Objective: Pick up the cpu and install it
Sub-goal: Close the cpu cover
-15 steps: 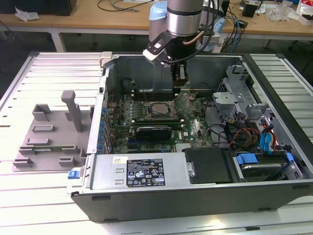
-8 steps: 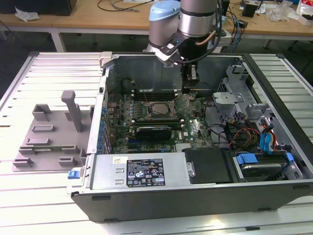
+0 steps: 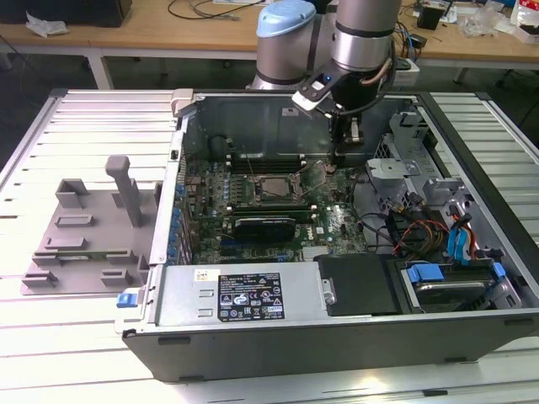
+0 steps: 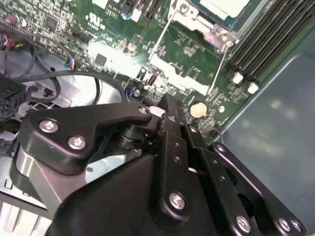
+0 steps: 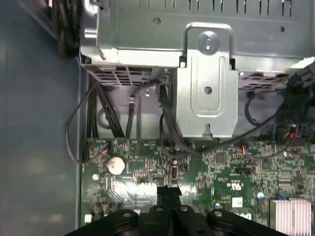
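Open computer case (image 3: 337, 337) lies flat on a slatted tabletop (image 3: 93, 126), with the arm reaching down into it. The tool (image 3: 343, 154) hangs low over the green motherboard (image 3: 337, 223), at the board's edge next to the metal drive cage (image 3: 396, 168).

Tool state: in the first wrist view the two black fingertips of the tool (image 5: 170, 189) sit pressed together, with nothing seen between them. It looks the same in the second wrist view, where the tool (image 4: 167, 105) has its fingers (image 4: 172, 128) closed over the board.

The cpu (image 3: 271, 187) lies flat in the metal-framed socket (image 3: 253, 199) near the middle of the motherboard. It is on the exterior view's left of the tool, near it but clearly apart and not touched. In the second wrist view the cpu (image 4: 226, 6) shows as a pale square at the frame edge, inside the metal socket frame (image 4: 189, 17). A thin wire lever (image 4: 221, 64) stands up beside that frame.

A round coin cell (image 5: 115, 165) sits on the board close to the fingertips and also shows in the second wrist view (image 4: 198, 109). Memory slots (image 4: 266, 44) run alongside the socket. Black cables (image 5: 98, 118) loop between the board and the drive cage (image 5: 206, 93). A finned heatsink (image 5: 293, 214) sits at the board's corner.

A grey plastic fixture tray (image 3: 84, 236) lies on the tabletop outside the case, on the exterior view's left. The power supply (image 3: 244, 295) with its label lies along the near side of the case.
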Available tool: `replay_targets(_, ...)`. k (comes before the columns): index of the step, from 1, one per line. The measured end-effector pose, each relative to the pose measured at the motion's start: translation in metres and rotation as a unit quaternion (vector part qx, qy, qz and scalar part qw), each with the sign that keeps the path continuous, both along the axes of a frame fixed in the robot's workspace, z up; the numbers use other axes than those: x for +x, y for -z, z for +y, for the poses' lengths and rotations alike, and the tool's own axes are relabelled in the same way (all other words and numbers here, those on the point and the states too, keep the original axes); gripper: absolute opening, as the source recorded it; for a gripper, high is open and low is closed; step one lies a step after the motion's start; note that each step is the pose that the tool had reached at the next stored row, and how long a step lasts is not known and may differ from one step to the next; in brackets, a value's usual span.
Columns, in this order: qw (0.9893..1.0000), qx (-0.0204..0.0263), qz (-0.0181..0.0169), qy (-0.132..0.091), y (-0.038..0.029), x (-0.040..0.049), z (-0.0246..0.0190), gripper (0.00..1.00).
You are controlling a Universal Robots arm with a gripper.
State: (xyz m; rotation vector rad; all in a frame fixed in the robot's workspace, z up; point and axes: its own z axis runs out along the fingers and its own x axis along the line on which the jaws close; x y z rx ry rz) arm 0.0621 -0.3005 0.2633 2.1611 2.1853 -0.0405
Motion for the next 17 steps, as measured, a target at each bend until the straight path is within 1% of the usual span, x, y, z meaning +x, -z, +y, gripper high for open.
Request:
replay_targets(2, 1.0, 0.0, 0.0023, 0.0, 0.0068, 0.0017, 0.0, 0.11)
replay_targets(4, 1.0, 0.0, 0.0039, 0.0, 0.0124, 0.0018, 0.0, 0.11)
replay_targets(5, 1.0, 0.0, 0.0053, 0.0, 0.0172, 0.0018, 0.0, 0.11)
replay_targets(6, 1.0, 0.0, 0.006, 0.0, 0.0192, 0.0018, 0.0, 0.11)
replay_targets(8, 1.0, 0.0, 0.006, 0.0, 0.0193, 0.0015, 0.0, 0.11)
replay_targets(9, 1.0, 0.0, 0.0053, 0.0, 0.0195, -0.0012, 0.0, 0.11)
replay_targets(11, 1.0, -0.0003, -0.0015, 0.0, 0.0193, -0.0105, -0.0001, 0.11)
replay_targets(12, 1.0, 0.0003, -0.0081, 0.0, 0.0197, -0.0193, 0.0, 0.11)
replay_targets(14, 0.9998, 0.0, -0.018, 0.0, 0.0195, -0.0349, 0.0, 0.11)
replay_targets(17, 0.9997, 0.0001, -0.0263, 0.0, 0.0196, -0.05, 0.0, 0.11)
